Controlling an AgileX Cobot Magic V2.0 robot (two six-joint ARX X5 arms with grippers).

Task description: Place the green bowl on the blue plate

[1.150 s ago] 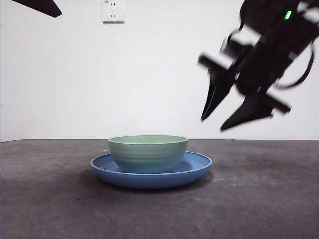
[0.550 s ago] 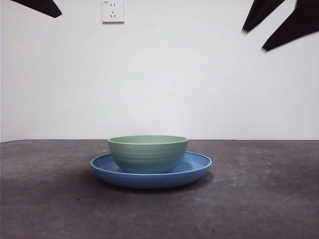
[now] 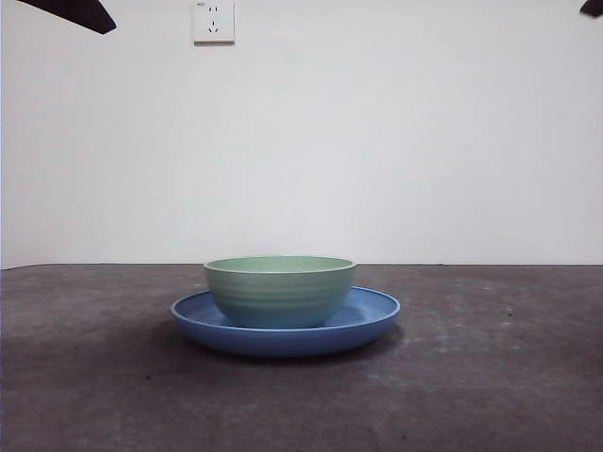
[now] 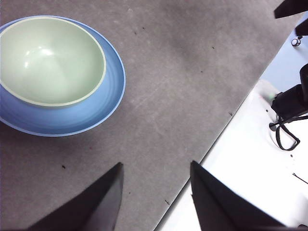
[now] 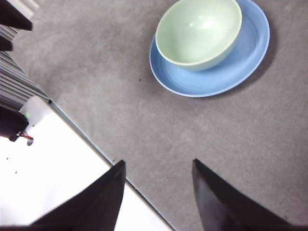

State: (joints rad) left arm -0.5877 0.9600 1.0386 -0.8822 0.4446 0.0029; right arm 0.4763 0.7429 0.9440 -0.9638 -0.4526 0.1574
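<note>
The pale green bowl [image 3: 280,290] stands upright inside the blue plate [image 3: 372,320] at the middle of the dark table. Both wrist views look down on the pair from high up: bowl [image 4: 50,60] on plate [image 4: 108,103], and bowl [image 5: 198,30] on plate [image 5: 245,57]. My left gripper [image 4: 156,185] is open and empty, raised well away from the dishes. My right gripper [image 5: 159,185] is also open and empty, high above the table. In the front view only black tips show, one at the top left corner [image 3: 71,11] and one at the top right [image 3: 594,7].
The grey table mat ends at a white surface [image 4: 250,159] beside the left arm and a white surface [image 5: 48,168] beside the right arm. A wall socket [image 3: 213,21] sits on the white back wall.
The right arm has risen up and to the right, from hanging beside the bowl to almost out of the front view. Bowl and plate have not moved.
</note>
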